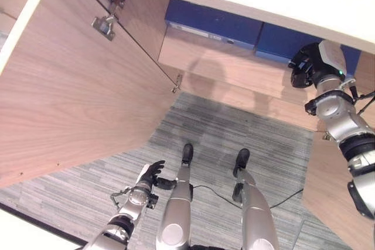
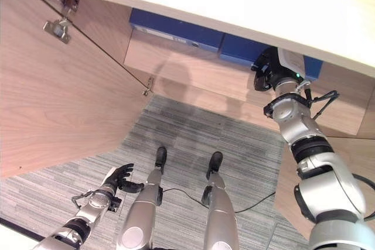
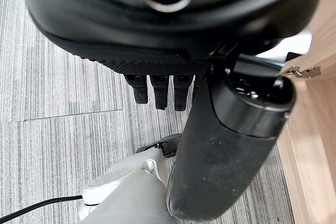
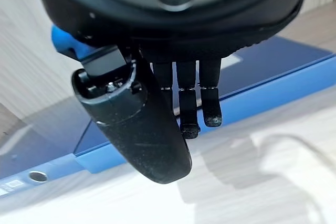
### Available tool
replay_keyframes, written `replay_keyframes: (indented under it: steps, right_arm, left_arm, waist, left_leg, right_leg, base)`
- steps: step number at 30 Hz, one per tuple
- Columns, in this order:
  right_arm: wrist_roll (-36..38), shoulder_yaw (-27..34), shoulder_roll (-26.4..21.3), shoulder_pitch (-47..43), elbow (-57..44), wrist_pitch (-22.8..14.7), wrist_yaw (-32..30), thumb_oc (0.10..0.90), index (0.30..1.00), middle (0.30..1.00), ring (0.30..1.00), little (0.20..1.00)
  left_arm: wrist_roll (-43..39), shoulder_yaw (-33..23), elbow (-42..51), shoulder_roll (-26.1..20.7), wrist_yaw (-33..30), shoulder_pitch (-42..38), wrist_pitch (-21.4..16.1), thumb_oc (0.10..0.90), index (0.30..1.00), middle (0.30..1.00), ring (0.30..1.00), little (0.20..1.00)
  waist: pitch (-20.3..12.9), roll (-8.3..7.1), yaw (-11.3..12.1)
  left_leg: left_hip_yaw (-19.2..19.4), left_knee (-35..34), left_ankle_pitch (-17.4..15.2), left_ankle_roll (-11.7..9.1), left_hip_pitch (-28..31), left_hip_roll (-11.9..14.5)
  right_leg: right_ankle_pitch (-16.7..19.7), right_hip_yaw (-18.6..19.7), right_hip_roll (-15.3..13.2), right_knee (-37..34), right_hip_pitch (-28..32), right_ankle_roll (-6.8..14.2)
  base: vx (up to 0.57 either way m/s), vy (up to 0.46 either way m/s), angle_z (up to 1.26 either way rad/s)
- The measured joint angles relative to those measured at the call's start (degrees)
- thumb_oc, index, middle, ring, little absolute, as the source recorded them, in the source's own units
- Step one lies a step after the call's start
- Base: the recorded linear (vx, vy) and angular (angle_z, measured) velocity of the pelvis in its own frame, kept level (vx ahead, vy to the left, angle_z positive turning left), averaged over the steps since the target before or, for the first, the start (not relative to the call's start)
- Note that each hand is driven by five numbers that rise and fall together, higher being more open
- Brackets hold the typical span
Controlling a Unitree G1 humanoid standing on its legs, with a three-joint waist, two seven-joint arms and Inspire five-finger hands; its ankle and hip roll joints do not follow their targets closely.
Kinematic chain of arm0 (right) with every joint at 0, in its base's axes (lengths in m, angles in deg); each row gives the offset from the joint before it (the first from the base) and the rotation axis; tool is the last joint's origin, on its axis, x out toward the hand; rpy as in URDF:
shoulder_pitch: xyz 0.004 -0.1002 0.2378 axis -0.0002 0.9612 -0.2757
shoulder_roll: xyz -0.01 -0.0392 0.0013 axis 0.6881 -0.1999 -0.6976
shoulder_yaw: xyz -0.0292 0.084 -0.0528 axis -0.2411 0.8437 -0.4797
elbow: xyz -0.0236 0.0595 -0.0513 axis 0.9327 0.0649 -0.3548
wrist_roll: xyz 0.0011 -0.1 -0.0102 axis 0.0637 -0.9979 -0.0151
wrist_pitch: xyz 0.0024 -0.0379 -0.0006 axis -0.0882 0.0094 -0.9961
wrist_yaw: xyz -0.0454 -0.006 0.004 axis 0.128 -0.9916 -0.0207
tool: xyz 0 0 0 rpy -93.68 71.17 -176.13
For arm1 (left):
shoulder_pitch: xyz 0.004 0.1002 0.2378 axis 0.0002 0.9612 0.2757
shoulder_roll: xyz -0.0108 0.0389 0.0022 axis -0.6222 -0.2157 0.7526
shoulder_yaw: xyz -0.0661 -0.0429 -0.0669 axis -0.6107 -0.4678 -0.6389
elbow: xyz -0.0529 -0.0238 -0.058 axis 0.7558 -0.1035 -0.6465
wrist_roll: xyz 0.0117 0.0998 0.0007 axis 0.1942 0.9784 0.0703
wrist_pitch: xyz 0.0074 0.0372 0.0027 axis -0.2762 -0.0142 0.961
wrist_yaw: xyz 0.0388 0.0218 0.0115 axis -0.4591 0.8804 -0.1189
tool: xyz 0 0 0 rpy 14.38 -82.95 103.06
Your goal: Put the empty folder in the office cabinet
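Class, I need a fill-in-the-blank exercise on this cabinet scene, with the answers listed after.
1. The folders on the shelf are ____ in colour.
2. The ____ robot hand reaches up to the shelf.
3. The left robot hand hangs low over the ____ floor.

Answers: blue; right; carpeted

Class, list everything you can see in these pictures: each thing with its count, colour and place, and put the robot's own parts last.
Folders: two, blue, lying flat side by side on the cabinet shelf.
Cabinet: one, light wood, shelf at the top of the head views.
Cabinet doors: two, light wood, swung open on the robot's left and right, with metal hinges.
Carpet: grey, striped, on the floor below the cabinet.
Right hand: dark, fingers curled, reaching to the right-hand folder on the shelf.
Left hand: dark, fingers relaxed, hanging low over the carpet, holding nothing.
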Motion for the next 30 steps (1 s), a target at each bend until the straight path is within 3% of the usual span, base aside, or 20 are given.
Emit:
replay_keyframes:
  steps: [12,30]
  right_arm:
    - [3.4,-0.3,2.8,-4.1,8.5,0.8,-1.0,0.4,0.3,0.3,0.3,0.3]
    - [3.4,-2.9,3.7,-11.2,11.5,2.1,-4.0,0.4,0.3,0.3,0.3,0.3]
  left_arm:
    - [-0.3,1.8,0.0,-1.0,-0.9,-0.7,-0.3,0.8,0.9,0.9,0.9,0.9]
    - [-2.4,2.4,0.1,-1.3,-1.6,-0.9,-0.5,0.8,0.9,0.9,0.9,0.9]
  waist:
    - [0.8,0.26,0.6]
    - [0.9,0.74,0.0]
  left_leg:
    - [-1.4,1.6,0.2,-0.1,-3.1,-0.8]
    - [-1.9,1.7,1.6,-0.6,-7.5,-0.9]
  right_leg:
    - [-1.4,-0.8,-1.1,3.0,-3.0,0.4]
    - [-2.1,-0.7,-1.7,7.5,-9.4,-0.3]
  base:
    - [-0.01,-0.007,0.05]
    - [0.0,0.0,0.0]
